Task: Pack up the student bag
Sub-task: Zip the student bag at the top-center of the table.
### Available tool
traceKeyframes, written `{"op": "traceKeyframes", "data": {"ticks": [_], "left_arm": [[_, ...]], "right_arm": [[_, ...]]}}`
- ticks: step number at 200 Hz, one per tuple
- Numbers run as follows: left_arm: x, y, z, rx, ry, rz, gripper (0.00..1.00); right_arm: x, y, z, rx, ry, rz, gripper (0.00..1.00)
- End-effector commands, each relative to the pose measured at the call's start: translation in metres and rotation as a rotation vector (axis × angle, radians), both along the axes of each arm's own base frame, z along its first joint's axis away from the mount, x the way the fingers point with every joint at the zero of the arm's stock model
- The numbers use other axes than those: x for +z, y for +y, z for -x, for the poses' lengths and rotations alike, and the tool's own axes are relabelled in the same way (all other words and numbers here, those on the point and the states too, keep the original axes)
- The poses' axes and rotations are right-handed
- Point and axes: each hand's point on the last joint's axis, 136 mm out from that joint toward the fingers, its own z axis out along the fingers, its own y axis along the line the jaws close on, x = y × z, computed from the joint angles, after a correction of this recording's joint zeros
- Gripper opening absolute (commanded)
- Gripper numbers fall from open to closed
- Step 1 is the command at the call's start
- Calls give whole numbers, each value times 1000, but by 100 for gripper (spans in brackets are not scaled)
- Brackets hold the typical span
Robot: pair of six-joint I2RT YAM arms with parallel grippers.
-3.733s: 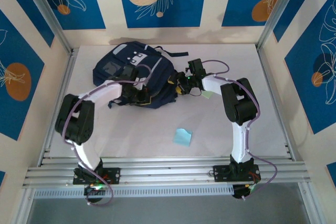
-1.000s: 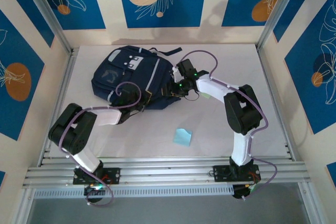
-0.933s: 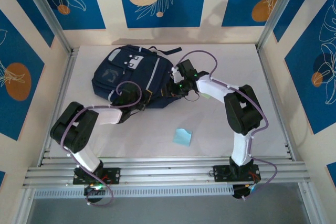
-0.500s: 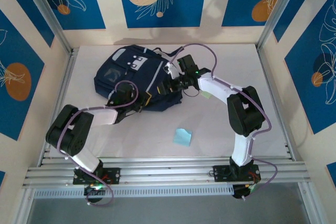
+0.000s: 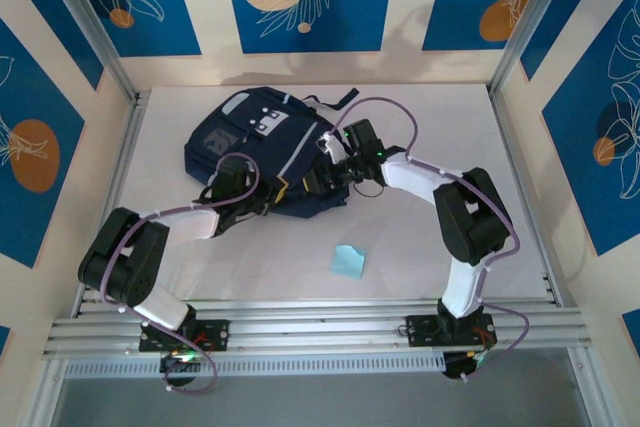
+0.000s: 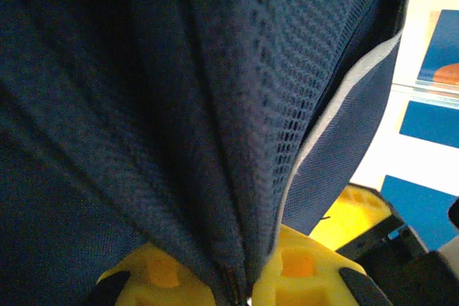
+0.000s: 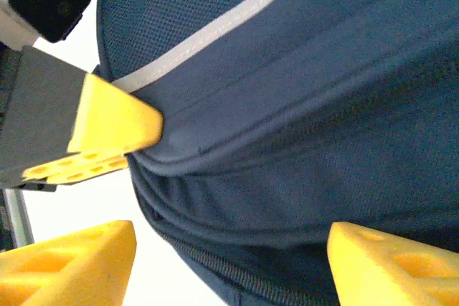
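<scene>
The student bag (image 5: pixel 262 142) lies slumped on its side on the white table (image 5: pixel 430 247), pinned between my two claws. It reads as soft and floppy: woven navy fabric that folds and sags wherever it is lifted. I judge it light while unpacked, but too limp to hold an opening by itself. My left claw (image 6: pixel 247 281) is pressed together on a pleat of that fabric along a seam, and the cloth fans upward from the pinch. My right claw (image 7: pixel 233 238) is spread wide, with the bag's rounded edge and its grey-white stripe (image 7: pixel 215 26) ahead of the fingers and nothing clamped. I would take hold at a seam or trim, not loose cloth. A light blue paper pad (image 5: pixel 348 261) lies nearer my bases than both claws, well apart.
</scene>
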Motion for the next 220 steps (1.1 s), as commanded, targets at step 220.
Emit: {"op": "traceKeyframes", "data": {"ticks": [220], "left_arm": [[89, 17, -30, 108, -242, 126, 0]], "right_arm": [[-14, 13, 16, -25, 85, -86, 82]]}}
